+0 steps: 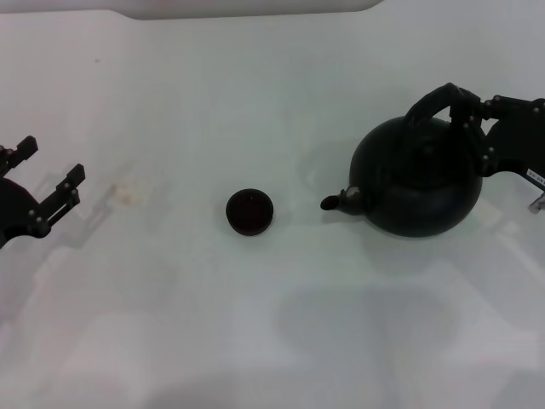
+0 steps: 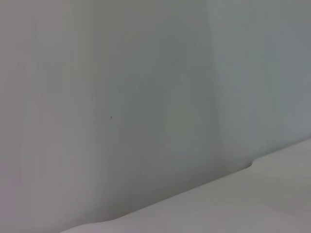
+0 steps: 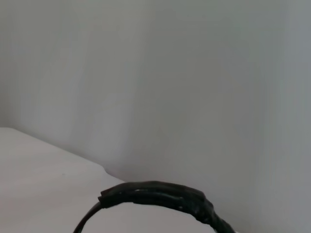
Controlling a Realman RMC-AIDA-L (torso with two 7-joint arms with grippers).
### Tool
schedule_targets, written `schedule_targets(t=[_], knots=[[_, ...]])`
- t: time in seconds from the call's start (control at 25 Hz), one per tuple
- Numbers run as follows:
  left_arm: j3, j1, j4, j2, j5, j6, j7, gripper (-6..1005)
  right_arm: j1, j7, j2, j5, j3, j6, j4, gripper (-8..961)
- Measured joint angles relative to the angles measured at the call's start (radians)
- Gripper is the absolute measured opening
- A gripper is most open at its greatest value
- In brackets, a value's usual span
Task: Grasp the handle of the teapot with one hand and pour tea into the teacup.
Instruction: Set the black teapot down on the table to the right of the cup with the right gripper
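The right gripper (image 1: 471,109) is closed on the teapot's (image 1: 417,183) handle (image 1: 426,106), spout facing the cup (image 1: 249,211) for pouring; the left gripper (image 1: 53,175) idles open.

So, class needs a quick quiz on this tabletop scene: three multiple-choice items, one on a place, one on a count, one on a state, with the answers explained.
1. Where does the teacup stand?
A. Between the left hand and the teapot
B. On the teapot's lid
C. Behind the right hand

2. How many cups are on the table?
A. Three
B. One
C. None

3. In what state is the teapot?
A. Lying on its side
B. Tipped over the cup
C. Upright, spout toward the cup

Answers:
1 A: the head view shows it mid-table, the left hand on one side, the teapot on the other.
2 B: only one small dark cup shows.
3 C: it sits level, with the right hand at its handle.
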State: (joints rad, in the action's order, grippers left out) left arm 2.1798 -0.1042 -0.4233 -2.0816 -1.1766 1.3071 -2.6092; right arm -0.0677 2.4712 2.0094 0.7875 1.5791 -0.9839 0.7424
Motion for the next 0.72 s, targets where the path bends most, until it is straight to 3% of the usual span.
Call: schedule_targets(t=[0.72], knots=[[0.0, 0.0, 0.002, 0.0, -0.009, 0.003, 0.0, 725, -0.001, 0.017, 0.0, -0.001, 0.012, -0.052, -0.028, 192]])
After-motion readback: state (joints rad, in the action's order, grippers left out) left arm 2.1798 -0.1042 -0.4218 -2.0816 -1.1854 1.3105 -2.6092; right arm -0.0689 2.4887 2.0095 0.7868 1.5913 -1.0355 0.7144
